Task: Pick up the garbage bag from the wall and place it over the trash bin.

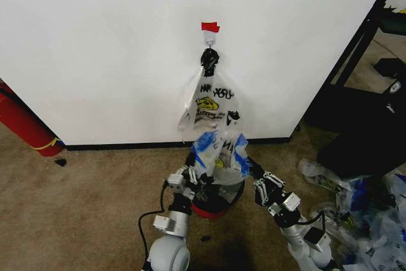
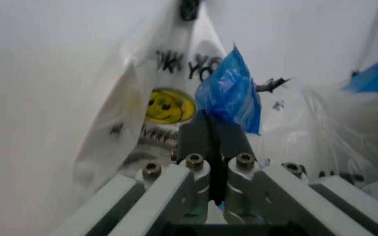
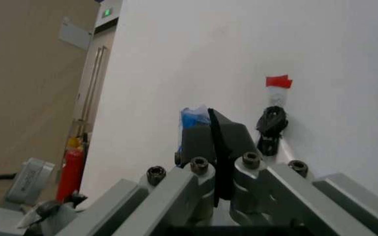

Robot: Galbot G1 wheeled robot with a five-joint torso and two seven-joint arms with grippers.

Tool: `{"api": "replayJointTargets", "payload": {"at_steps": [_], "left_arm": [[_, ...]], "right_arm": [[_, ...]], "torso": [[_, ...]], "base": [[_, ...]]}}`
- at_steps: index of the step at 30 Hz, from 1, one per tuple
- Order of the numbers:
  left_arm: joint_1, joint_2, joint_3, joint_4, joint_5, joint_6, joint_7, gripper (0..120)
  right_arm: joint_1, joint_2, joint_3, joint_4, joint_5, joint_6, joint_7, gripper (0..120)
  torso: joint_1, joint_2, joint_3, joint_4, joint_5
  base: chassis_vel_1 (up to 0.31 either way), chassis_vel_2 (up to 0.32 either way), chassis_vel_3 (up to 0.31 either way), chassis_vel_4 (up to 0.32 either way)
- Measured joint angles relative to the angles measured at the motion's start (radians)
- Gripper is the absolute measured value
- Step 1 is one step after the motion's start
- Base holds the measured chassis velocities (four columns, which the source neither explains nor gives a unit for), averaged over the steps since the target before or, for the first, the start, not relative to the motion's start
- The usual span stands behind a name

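Blue-patched garbage bag [image 1: 219, 150] stretched just above the bin [image 1: 219, 200], below the wall [image 1: 114, 49] hook. Pinched at either edge by left gripper [image 1: 198, 181] and, seemingly, right gripper [image 1: 254, 179].

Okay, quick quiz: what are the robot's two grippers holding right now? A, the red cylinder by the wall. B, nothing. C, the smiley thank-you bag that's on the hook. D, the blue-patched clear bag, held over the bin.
D: the left gripper and right gripper each pinch an edge of the garbage bag, stretched above the trash bin, while the smiley bag hangs from the hook.
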Motion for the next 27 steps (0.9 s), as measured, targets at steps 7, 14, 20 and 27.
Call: {"api": "replayJointTargets", "payload": {"at_steps": [7,14,20,27], "left_arm": [[-0.041,0.101,-0.022,0.013,0.051,-0.039,0.136,0],[-0.033,0.177,-0.044,0.005,0.092,-0.05,0.178,0],[0.021,0.262,-0.114,-0.046,0.23,-0.046,0.149,0],[0.092,0.32,-0.152,-0.068,0.329,-0.012,0.077,0]], "right_arm": [[-0.001,-0.009,0.011,-0.024,0.01,-0.004,-0.088,0],[-0.014,-0.076,0.02,-0.078,0.029,0.006,-0.124,0],[-0.064,-0.174,-0.01,-0.132,0.129,0.007,-0.125,0],[-0.108,-0.207,-0.038,-0.186,0.195,0.008,-0.129,0]], "torso": [[0.0,0.0,0.0,-0.0002,0.0008],[0.0,0.0,0.0,-0.0002,0.0011],[0.0,0.0,0.0,-0.0003,0.0011],[0.0,0.0,0.0,-0.0005,0.0013]], "base": [[0.0,0.0,0.0,0.0],[0.0,0.0,0.0,0.0],[0.0,0.0,0.0,0.0],[0.0,0.0,0.0,0.0]]}}
